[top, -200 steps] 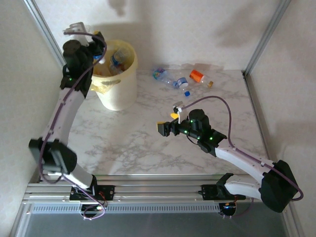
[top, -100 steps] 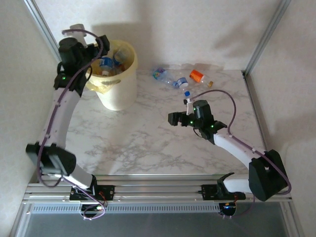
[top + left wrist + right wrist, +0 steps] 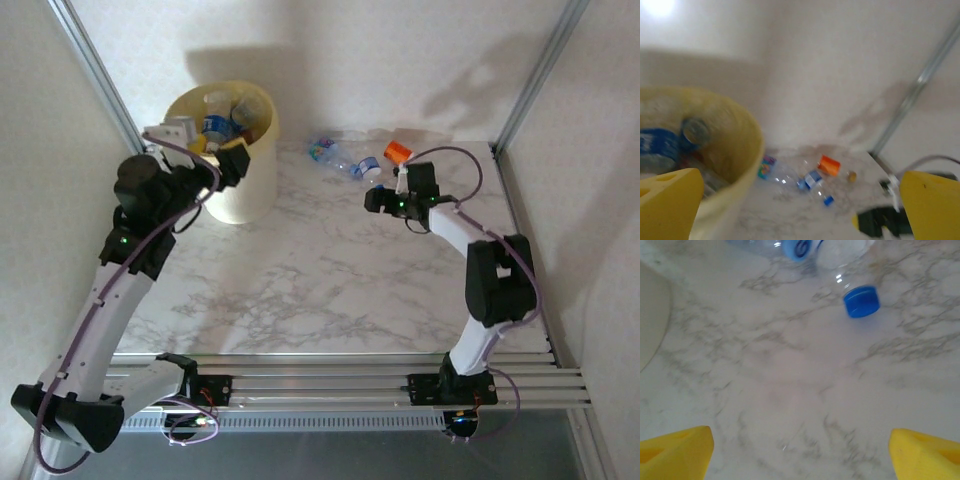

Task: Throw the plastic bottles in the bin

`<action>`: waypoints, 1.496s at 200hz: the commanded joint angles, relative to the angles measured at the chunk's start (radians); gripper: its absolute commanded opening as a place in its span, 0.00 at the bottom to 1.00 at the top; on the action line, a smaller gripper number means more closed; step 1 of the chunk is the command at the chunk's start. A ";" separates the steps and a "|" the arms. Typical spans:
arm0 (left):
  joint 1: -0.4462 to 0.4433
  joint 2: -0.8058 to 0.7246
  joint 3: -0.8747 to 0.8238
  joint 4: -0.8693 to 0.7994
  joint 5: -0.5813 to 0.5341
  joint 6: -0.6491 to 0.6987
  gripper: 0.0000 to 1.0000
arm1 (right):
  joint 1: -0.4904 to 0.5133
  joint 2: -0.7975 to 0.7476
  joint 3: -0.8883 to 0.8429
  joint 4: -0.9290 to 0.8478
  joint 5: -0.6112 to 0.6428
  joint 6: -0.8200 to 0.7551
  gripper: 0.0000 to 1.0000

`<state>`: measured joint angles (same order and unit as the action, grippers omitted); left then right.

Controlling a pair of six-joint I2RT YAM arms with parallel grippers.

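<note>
The round pale-yellow bin (image 3: 250, 192) is standing upright at the far left of the tabletop (image 3: 300, 285), holding several crushed bottles (image 3: 216, 125). More are lying near the far edge: a clear blue-capped bottle (image 3: 352, 165) and, just beside it, an orange-labelled bottle (image 3: 397, 152).

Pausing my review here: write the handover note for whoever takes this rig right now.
Left gripper: open, empty, beside the round pale-yellow plastic bin.
Right gripper: open, empty, over the marble table, just short of a clear blue-capped plastic bottle.
Done: several crushed bottles lie in the bin.
Left: the blue-capped bottle, an orange-labelled bottle and at least one more clear bottle, all toward the table's far edge.
</note>
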<state>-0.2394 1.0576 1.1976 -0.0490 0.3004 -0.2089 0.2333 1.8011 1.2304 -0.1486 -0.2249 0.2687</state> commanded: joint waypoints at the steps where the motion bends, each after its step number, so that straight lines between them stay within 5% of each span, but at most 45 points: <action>1: -0.031 -0.073 -0.056 0.030 0.046 -0.025 1.00 | -0.020 0.106 0.120 -0.077 -0.053 -0.044 0.86; 139: -0.041 -0.235 -0.213 0.020 0.091 -0.034 1.00 | -0.029 0.544 0.697 -0.352 0.018 -0.108 0.68; 231: -0.041 -0.255 -0.211 -0.009 0.064 -0.040 1.00 | -0.028 0.654 0.834 -0.442 0.041 -0.089 0.56; 299: -0.043 -0.245 -0.196 0.008 0.117 -0.065 1.00 | -0.029 0.623 0.778 -0.406 0.014 -0.085 0.32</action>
<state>-0.2737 0.8173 0.9867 -0.0566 0.3683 -0.2493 0.2073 2.4405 2.0476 -0.5648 -0.1947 0.1802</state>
